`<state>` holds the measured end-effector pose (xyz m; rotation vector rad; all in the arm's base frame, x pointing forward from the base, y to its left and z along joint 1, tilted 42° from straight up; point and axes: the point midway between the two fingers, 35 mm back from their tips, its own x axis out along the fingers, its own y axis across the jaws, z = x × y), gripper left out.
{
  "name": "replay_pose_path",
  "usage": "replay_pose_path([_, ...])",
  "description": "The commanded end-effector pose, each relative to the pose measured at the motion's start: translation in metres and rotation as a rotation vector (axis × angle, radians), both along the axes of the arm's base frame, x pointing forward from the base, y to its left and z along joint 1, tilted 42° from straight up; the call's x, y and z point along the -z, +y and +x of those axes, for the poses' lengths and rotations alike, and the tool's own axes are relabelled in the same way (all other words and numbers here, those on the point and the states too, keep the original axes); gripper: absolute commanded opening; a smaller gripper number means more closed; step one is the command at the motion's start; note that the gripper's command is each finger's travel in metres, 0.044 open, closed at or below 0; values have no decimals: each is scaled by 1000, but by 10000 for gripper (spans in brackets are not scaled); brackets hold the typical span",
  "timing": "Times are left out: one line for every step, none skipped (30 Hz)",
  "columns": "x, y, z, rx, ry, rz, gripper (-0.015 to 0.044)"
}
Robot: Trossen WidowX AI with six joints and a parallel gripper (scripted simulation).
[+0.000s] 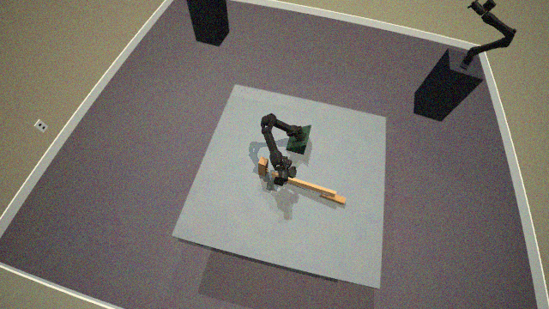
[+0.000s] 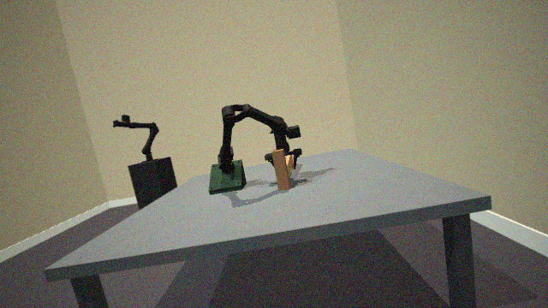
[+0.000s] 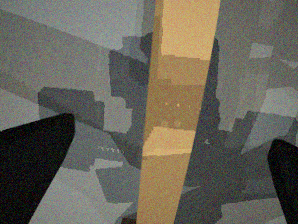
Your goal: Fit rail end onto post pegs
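The rail (image 1: 313,187) (image 2: 290,162) (image 3: 185,30) runs from the low footboard block (image 1: 341,200) toward the upright post (image 1: 262,166) (image 2: 281,171). Its far end lies at the block; the bracket is too small to make out. Its near end is low, with a small gap to the post in the top view. The pegs and the holes cannot be made out. My gripper (image 1: 280,178) (image 2: 284,163) (image 3: 173,137) is open and points down over the rail near the post. In the wrist view the rail passes between the wide-spread fingers, with space on both sides.
The arm's green base plate (image 1: 296,147) (image 2: 227,177) stands on the table (image 1: 232,206) (image 2: 171,231), to one side of the rail. The post stands close beside the gripper. Another arm on a dark pedestal (image 1: 442,92) (image 2: 151,181) stands away from the table.
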<state>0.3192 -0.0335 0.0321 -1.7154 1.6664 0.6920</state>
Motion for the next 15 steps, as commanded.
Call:
replay_pose_path([5,-5,0,-3,4,-7,440])
replay_pose_path([6,-6,0,-3,4,-7,440])
replay_pose_path([7,-7,0,-3,4,-7,440])
replay_pose_path([8,-8,0,-3,4,-7,440])
replay_pose_path([9,-9,0,-3,4,-7,440])
replay_pose_path([10,-10,0,-3,4,-7,440])
replay_pose_path([12,-12,0,-3,4,-8,440])
replay_pose_path([13,-13,0,-3,4,-8,440])
replay_pose_path([14,-14,0,-3,4,-8,440])
replay_pose_path([15,-15,0,-3,4,-8,440])
replay_pose_path([16,-16,-1,-3,4,-8,440])
replay_pose_path([17,-17,-1,-3,4,-9,440])
replay_pose_path([18,-18,-1,-2,4,-9,440])
replay_pose_path([19,-19,-1,-2,4,-9,440])
replay_pose_path([21,-20,-1,-2,4,-9,440])
